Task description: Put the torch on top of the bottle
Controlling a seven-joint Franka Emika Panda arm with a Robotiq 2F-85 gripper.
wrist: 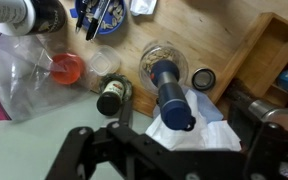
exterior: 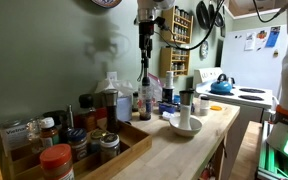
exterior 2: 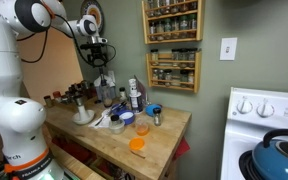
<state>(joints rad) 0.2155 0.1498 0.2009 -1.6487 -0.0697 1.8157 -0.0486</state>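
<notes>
Torch [wrist: 171, 95]: in the wrist view a dark cylinder seen almost end-on, upright, with its near end towards the camera. It sits between the two fingers [wrist: 84, 150] of the hand [exterior: 144, 40]. The fingers are spread wide and released, and neither touches the torch.

In an exterior view a slim dark column stands straight below the hand, with the bottle [exterior: 144, 92] forming its lower part on the wooden surface [exterior: 199, 140]. At this size I cannot tell where the bottle's neck ends and the torch begins, or whether the torch rests on it.

Around the torch, wrist view, clock directions:
- 12 o'clock: a clear glass rim [wrist: 159, 55], right at the far end of the cylinder.
- 9 o'clock: a capped dark bottle [wrist: 112, 97], just beside, not touching.
- 2 o'clock: a small dark round lid [wrist: 202, 78], near; beyond it the wooden tray [wrist: 274, 40].
- 5 o'clock: white paper [wrist: 204, 135], lying under the near end.
- 10 o'clock: an orange-red disc [wrist: 69, 68] on a clear plastic bag [wrist: 24, 85], well apart.

The neighbours crowd close at 9 and 12 o'clock. In an exterior view a white bowl [exterior: 185, 126] stands at 3 o'clock of the bottle, apart from it.
</notes>
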